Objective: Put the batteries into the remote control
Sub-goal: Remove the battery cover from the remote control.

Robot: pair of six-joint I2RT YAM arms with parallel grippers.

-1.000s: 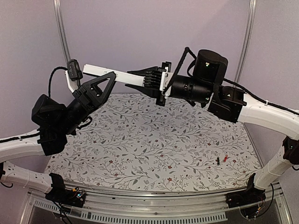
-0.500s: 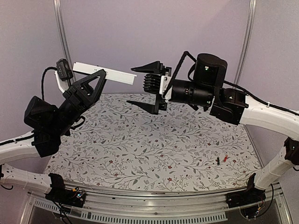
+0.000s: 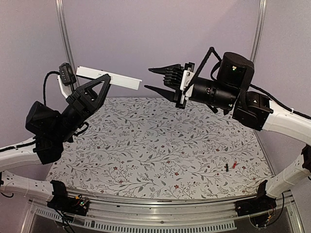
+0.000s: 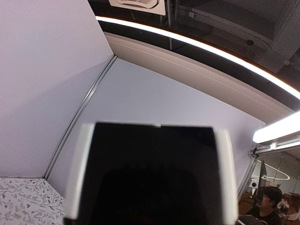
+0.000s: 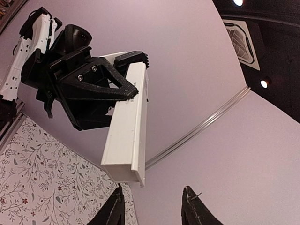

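The remote control (image 3: 109, 77), a slim white bar, is held in the air above the table's far left. My left gripper (image 3: 103, 80) is shut on it near its middle. In the left wrist view the remote's dark end (image 4: 152, 173) fills the lower frame. In the right wrist view the remote (image 5: 126, 126) points towards the camera, with the left gripper (image 5: 93, 89) clamped on it. My right gripper (image 3: 148, 79) is open and empty, just right of the remote's free end; its fingertips (image 5: 117, 206) stand apart. The black battery (image 3: 226, 167) and the red battery (image 3: 234, 165) lie side by side at the near right.
The table carries a floral cloth (image 3: 146, 145). Purple walls with metal posts (image 3: 65, 39) enclose the back and sides. Both arms are raised high above the table surface.
My right gripper was shut on the remote's right end; it has opened, let go and drawn back to the right. My left arm has shifted the remote slightly left.
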